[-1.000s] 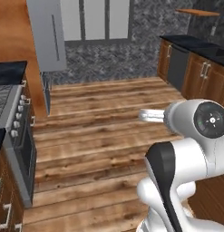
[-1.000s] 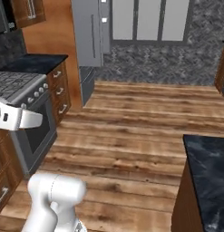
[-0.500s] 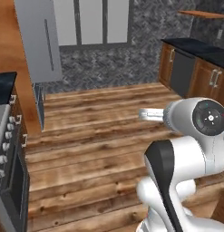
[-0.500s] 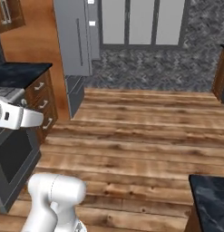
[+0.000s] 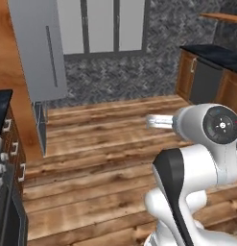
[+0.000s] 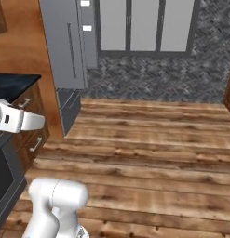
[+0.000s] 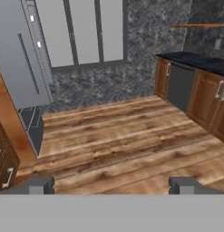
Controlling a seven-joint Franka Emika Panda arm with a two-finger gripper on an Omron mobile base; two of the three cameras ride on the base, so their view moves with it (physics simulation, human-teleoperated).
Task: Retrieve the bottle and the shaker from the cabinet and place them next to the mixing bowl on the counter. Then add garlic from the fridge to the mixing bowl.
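The grey fridge (image 7: 19, 63) stands tall at the left, its doors open; both base cameras catch the fridge (image 5: 39, 53) (image 6: 65, 46) at the upper left too. My gripper (image 7: 112, 186) hangs over the wooden floor, well short of the fridge. It is open, with one dark fingertip (image 7: 40, 185) at each side and nothing between them. The bottle, the shaker, the mixing bowl and the garlic are out of view.
A dark counter on wooden cabinets (image 7: 202, 61) (image 5: 213, 53) runs along the right, with a grey appliance panel (image 7: 179, 86) in it. A stove (image 5: 5, 197) and a dark counter (image 6: 14, 83) are at the left. Wooden floor (image 6: 149, 153) stretches ahead to grey glazed doors (image 5: 100, 26).
The whole picture has shifted: the base has moved, so the fridge looks nearer and the stove has slid towards the left edge. The gripper has stayed open.
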